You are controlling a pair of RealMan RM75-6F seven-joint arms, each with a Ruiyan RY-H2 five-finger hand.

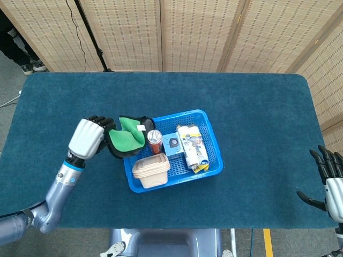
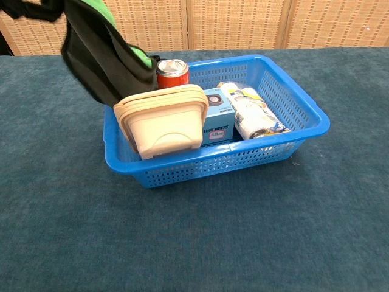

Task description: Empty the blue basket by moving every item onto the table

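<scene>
From the head view my left robot hand (image 1: 87, 137) grips the green-and-black cloth (image 1: 127, 140) at the blue basket (image 1: 213, 140)'s 9 o'clock rim, my right robot hand (image 1: 331, 181) spread, empty; from the chest view the cloth hangs above the beige container (image 2: 163, 121).

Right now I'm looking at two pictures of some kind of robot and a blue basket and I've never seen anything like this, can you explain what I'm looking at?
This is a two-armed robot with human-like hands, at a table covered in dark blue cloth. One picture looks down from its head; the other looks forward from its chest, low and close to the basket.

In the head view, the left hand holds a green and black cloth, lifted at the basket's left end. In the chest view that cloth hangs at top left. The right hand waits open at the table's far right edge, holding nothing.

The blue basket holds beige tubs, a red can, a small blue box and a white printed packet.
</scene>
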